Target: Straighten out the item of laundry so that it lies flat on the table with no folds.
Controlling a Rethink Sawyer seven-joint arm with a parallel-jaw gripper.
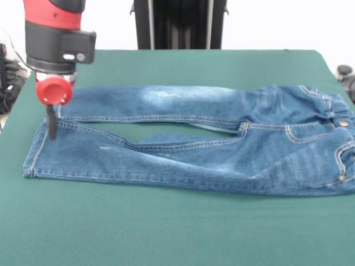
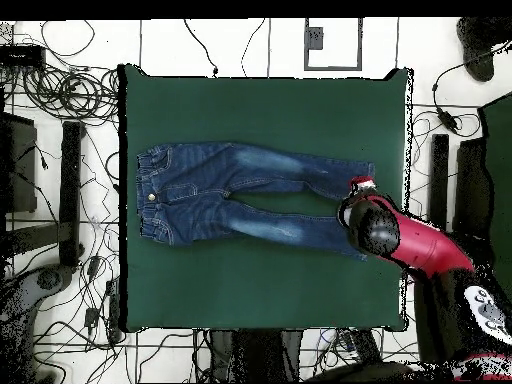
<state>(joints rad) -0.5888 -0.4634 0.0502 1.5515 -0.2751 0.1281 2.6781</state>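
End effector (image 1: 51,128) down at the leg cuffs, jeans (image 1: 222,144) sprawled across the middle of the green desk (image 1: 166,233).

In the front view the dark tip hangs at left of frame, over the hem of one leg; open or closed, I can't tell. Denim like this looks soft but fairly heavy, likely to drag on the felt, not glide, so a hem or the gathered waistband at right of frame seems the sensible hold. The front view catches a small buckle of cloth in the gap between the legs near the crotch. Overhead, the red arm covers the tip, yet most of the outline shows: waistband left, cuffs right, legs slightly parted, desk margin all around.
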